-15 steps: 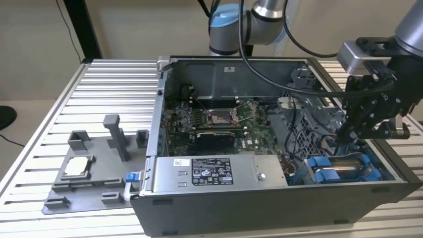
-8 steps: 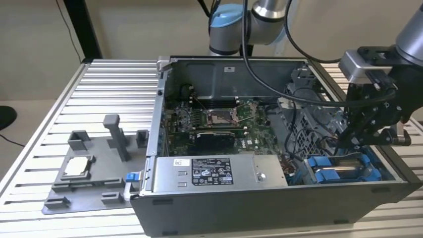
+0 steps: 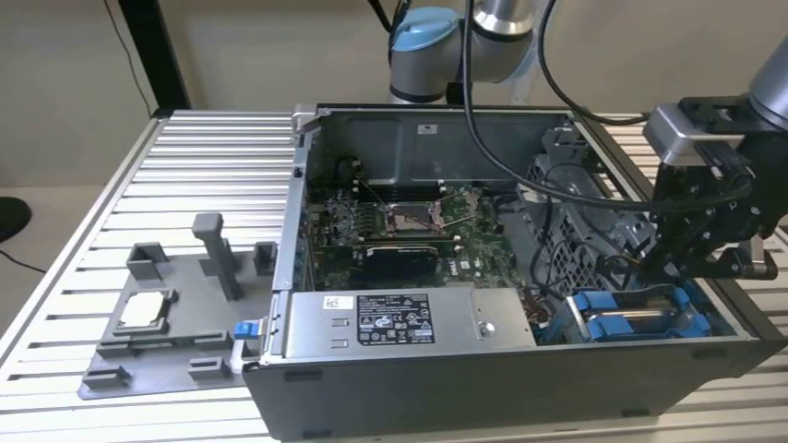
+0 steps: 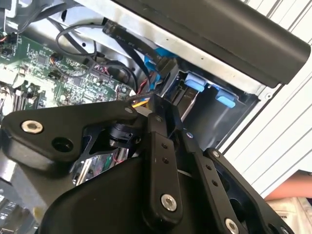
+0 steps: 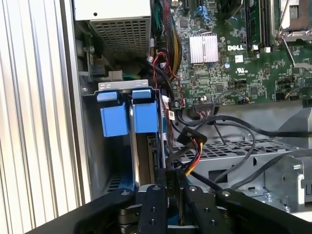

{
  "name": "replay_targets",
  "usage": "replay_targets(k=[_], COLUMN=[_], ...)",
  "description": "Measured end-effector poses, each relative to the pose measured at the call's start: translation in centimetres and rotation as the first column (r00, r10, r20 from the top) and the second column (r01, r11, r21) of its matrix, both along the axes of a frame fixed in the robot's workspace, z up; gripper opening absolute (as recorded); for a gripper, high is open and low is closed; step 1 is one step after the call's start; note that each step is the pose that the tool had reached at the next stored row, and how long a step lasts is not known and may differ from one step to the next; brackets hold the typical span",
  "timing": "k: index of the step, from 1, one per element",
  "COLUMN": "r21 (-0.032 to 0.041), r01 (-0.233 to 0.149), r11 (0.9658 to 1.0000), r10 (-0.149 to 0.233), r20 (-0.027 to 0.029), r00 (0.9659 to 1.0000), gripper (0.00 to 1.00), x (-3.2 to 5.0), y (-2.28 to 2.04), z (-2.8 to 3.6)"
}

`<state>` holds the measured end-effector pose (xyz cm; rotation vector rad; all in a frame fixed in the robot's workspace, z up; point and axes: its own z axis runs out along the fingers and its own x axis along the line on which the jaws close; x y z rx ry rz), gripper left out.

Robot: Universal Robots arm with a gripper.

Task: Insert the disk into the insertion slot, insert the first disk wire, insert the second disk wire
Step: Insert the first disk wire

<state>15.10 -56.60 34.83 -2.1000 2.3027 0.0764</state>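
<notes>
Disk: flat silver hard drive in a bright blue plastic frame (image 3: 630, 320). It is seated in the bay at a corner of the open grey computer case (image 3: 493, 392), near the ribbed metal worktop's (image 3: 209, 175) front edge, on the exterior view's right.

The black pincer (image 5: 175, 190) hangs just above the bay, clenched, its fingers nearly together. Whether they pinch anything, I cannot tell.

A black plug with yellow and red leads (image 5: 189, 139) lies just beside the drive.

Risk, my judgement: loose black cables (image 5: 243, 129) crowd the pincer. A snag or a skewed plug could bend the connector.
</notes>
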Motion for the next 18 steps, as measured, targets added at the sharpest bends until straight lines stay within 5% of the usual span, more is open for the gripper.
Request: replay_targets(k=[2, 5, 6, 18], r21=[-0.0103, -0.0356, -0.0381, -0.0387], r01=[0.000, -0.001, -0.001, -0.012], r11=[0.9999, 0.9994, 0.9993, 0.9992], r10=[0.000, 0.000, 0.000, 0.012], r20=[-0.0041, -0.0140, -0.0142, -0.0142], r00=[1.0000, 0.9999, 0.9999, 0.9998], gripper=[0.00, 0.00, 0.00, 0.00], x=[0.18, 0.34, 0.34, 0.35], y=[-0.02, -0.02, -0.02, -0.02], z=[0.00, -0.03, -0.05, -0.37])
